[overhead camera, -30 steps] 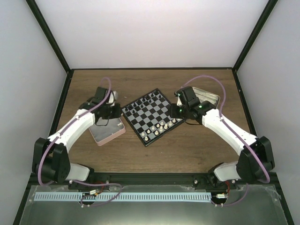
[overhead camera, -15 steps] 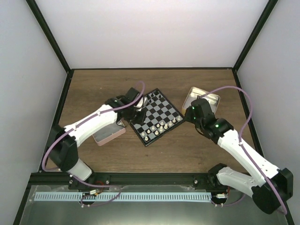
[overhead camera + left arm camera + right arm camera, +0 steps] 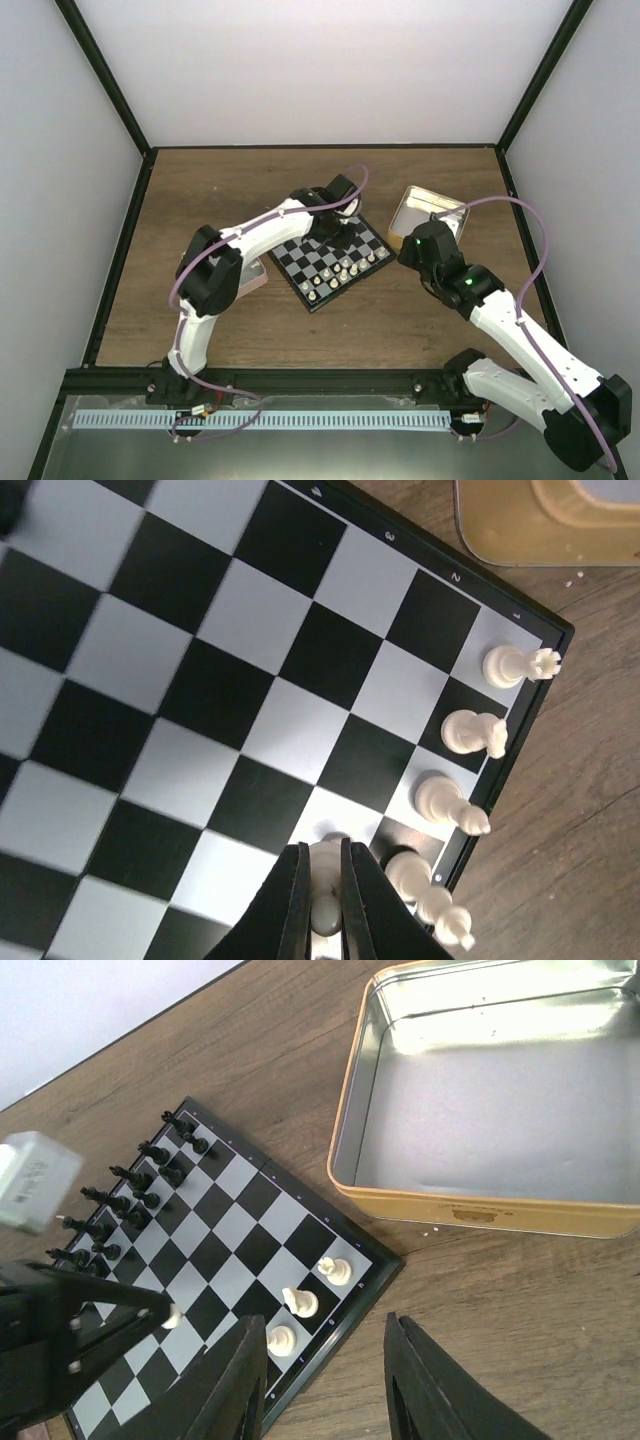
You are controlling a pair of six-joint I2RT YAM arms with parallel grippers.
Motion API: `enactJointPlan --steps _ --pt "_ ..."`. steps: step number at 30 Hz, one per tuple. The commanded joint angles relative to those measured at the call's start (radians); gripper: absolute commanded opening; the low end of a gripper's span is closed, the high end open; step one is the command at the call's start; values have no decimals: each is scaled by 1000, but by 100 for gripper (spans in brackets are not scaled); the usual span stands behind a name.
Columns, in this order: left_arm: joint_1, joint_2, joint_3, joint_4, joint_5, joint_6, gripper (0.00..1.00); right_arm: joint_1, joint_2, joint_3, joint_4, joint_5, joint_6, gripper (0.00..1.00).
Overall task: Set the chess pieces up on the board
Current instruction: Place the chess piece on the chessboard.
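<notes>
The left gripper (image 3: 322, 900) is clamped on a small cream-white chess piece (image 3: 324, 856), upright over the diamond-turned black-and-silver checked board (image 3: 250, 730), while the right gripper (image 3: 325, 1380) has its fingers apart and empty.

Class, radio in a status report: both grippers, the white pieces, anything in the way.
Left gripper shut on white piece over board. Right gripper open, empty. No obstruction seen.

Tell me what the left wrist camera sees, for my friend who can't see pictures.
The left gripper pinches a cream-white chess piece over the board, close to its middle. Other white pieces stand in a row along the board's edge, and a gold tin sits on the wooden table beyond.
</notes>
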Motion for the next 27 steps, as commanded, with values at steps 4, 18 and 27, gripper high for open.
enactJointPlan --steps 4,18,27 --pt "-8 118 108 3 105 35 7 -7 -21 -30 24 -18 23 34" --pt "-9 216 145 -7 117 40 10 -8 -4 -45 43 -48 19 34" --pt "-8 236 147 14 162 42 12 -7 -7 -47 34 -47 22 35"
